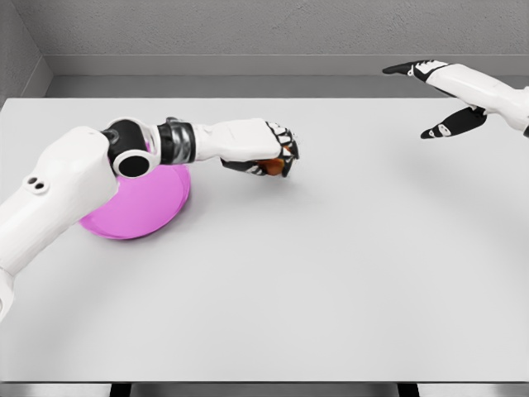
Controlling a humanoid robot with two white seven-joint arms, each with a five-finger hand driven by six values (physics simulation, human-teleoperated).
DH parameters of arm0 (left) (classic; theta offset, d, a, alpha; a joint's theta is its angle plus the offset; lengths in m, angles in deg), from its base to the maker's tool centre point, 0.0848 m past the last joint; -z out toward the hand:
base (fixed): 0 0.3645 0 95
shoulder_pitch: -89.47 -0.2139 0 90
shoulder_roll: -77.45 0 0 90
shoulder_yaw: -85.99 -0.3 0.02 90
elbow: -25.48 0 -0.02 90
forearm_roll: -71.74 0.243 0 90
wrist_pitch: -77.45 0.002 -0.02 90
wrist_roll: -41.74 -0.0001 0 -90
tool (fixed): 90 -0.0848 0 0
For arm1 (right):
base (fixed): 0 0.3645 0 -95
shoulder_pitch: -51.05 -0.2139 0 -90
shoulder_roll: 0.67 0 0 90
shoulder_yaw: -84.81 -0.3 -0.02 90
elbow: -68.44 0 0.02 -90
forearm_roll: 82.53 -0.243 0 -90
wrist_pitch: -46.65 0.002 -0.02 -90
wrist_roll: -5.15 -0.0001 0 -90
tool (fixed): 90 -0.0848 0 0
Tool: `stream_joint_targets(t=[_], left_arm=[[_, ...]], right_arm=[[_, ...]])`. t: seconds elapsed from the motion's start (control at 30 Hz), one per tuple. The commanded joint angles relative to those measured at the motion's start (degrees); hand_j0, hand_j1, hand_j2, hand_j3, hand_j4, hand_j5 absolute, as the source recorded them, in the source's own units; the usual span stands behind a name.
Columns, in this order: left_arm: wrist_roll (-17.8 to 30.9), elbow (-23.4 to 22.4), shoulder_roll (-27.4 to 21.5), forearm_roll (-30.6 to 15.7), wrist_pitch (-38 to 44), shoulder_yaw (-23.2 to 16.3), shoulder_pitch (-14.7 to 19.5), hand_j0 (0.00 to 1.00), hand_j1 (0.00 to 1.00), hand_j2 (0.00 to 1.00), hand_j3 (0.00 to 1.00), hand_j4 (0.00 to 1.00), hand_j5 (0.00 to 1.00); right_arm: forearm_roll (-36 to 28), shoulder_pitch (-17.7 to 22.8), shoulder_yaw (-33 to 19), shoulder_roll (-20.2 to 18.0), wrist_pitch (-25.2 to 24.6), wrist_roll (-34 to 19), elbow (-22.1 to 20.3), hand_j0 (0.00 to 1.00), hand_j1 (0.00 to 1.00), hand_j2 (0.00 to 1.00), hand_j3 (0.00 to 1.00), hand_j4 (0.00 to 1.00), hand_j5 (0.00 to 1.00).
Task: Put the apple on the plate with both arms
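Gripping one apple (273,167), left robot hand (277,153)

The left hand (266,149) reaches across the white table (347,265), its fingers curled around the apple (272,167) (only a sliver of orange-red shows beneath the palm). The hand and fruit sit just right of the pink plate (153,207), whose upper left part is hidden behind the left forearm. The right hand (442,95) hangs at the far right, above the table's back edge, fingers spread and holding nothing.
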Motion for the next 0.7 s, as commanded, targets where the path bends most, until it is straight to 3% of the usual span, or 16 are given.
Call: stream_joint_targets(t=[0.0, 0.2, 0.47, 0.5, 0.53, 0.57, 0.67], left_arm=[[-0.06, 5.18, -9.57, -4.04, -0.08, 3.13, -0.26, 0.43, 0.43, 0.43, 0.43, 0.43, 0.43], [-0.06, 4.30, -22.67, -4.66, -0.08, 9.99, -7.65, 0.43, 0.43, 0.43, 0.43, 0.43, 0.43], [-0.06, 2.55, -23.02, -4.75, -0.08, 9.99, -8.09, 0.45, 0.45, 0.45, 0.45, 0.45, 0.45], [-0.06, 2.63, -22.93, -4.84, -0.08, 9.99, -8.00, 0.51, 0.51, 0.51, 0.51, 0.51, 0.51], [-0.06, 2.63, -22.67, -5.62, -0.08, 9.99, -7.83, 0.70, 0.70, 0.70, 0.70, 0.70, 0.70], [-0.06, 2.63, -21.62, -8.00, -0.08, 9.99, -7.12, 0.96, 0.96, 0.96, 0.96, 0.96, 0.96], [-0.06, 2.63, -16.35, -8.27, -0.08, 9.64, -3.87, 1.00, 1.00, 1.00, 1.00, 1.00, 1.00]], right_arm=[[-0.43, 0.00, -0.03, 0.07, -0.17, 0.03, -0.02, 1.00, 1.00, 1.00, 1.00, 1.00, 1.00], [-0.43, 0.00, -0.03, 0.16, -0.17, 0.03, -0.02, 1.00, 1.00, 1.00, 1.00, 1.00, 1.00], [-0.43, 0.09, -0.03, 0.25, -0.17, 0.03, -0.02, 1.00, 1.00, 1.00, 1.00, 1.00, 1.00], [-0.43, 0.09, -0.03, 0.25, -0.17, 0.03, 0.07, 1.00, 1.00, 1.00, 1.00, 1.00, 1.00], [-0.43, 0.17, -0.03, 0.25, -0.17, 0.03, 0.07, 1.00, 1.00, 1.00, 1.00, 1.00, 1.00], [-0.43, 0.26, -0.03, 0.25, -0.17, 0.03, 0.07, 1.00, 1.00, 1.00, 1.00, 1.00, 1.00], [-0.43, 0.18, -0.03, 0.25, -0.17, 0.03, 0.07, 1.00, 1.00, 1.00, 1.00, 1.00, 1.00]])
